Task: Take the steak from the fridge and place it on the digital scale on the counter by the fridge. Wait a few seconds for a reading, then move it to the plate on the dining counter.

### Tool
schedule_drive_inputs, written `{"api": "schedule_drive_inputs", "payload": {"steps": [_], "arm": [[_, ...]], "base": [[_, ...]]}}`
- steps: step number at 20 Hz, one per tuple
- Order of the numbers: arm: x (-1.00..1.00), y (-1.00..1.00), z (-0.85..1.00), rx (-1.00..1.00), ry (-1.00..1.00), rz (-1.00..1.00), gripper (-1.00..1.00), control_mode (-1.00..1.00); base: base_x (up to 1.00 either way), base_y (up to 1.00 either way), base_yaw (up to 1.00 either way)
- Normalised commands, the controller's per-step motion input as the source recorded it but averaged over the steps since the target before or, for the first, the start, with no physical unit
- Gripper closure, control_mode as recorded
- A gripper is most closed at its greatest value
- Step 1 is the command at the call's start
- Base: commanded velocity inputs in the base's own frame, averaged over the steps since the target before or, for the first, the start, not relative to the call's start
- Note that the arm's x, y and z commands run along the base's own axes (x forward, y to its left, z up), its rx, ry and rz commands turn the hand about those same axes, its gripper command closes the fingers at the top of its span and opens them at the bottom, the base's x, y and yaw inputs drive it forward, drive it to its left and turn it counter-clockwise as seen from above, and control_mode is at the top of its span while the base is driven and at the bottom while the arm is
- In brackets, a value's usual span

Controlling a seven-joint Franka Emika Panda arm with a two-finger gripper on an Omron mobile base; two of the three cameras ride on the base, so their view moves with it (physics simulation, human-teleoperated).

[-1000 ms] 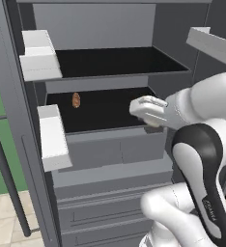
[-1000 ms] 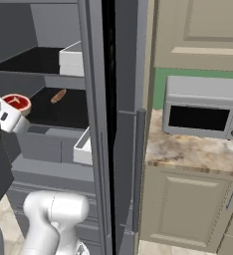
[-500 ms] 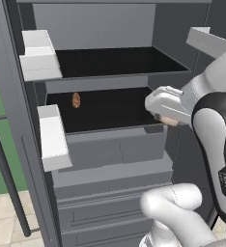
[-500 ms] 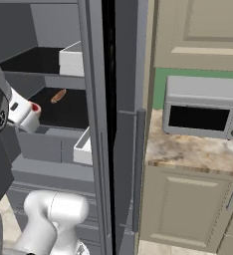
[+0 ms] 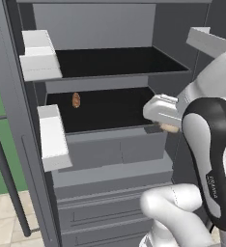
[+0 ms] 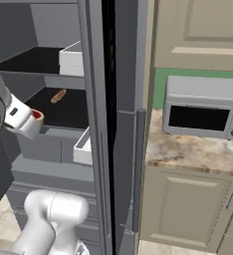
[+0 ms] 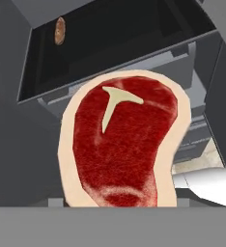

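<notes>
Red steak (image 7: 122, 147) with tan fat rim, held before the open grey fridge (image 5: 110, 144).

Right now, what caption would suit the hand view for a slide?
Raw steak close to the camera, with the open fridge shelves and a small brown item behind.

A green wall (image 6: 188, 79) runs behind a silver toaster oven (image 6: 204, 107) standing on the marbled countertop (image 6: 188, 152). Cream cabinets (image 6: 188, 209) sit below it, and a cream upper cabinet (image 6: 203, 30) hangs above. Beige floor tiles (image 5: 8, 219) show at lower left.
</notes>
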Motion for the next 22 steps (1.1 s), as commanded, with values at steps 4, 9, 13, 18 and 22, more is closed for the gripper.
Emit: {"api": "schedule_drive_inputs", "payload": {"steps": [4, 9, 13, 18, 22], "arm": [[-0.09, 0.01, -0.15, -0.05, 0.00, -0.06, 1.00, 1.00], [0.00, 0.00, 0.00, 0.00, 0.00, 0.00, 1.00, 1.00], [0.00, 0.00, 0.00, 0.00, 0.00, 0.00, 1.00, 1.00], [0.00, 0.00, 0.00, 0.00, 0.00, 0.00, 1.00, 1.00], [0.00, 0.00, 0.00, 0.00, 0.00, 0.00, 1.00, 1.00]], "base": [[-0.13, 0.00, -0.02], [-0.93, 0.02, -0.07], [-1.00, 0.00, -0.11], [-0.76, -0.30, -0.16], [-0.06, -0.84, -0.19]]}}
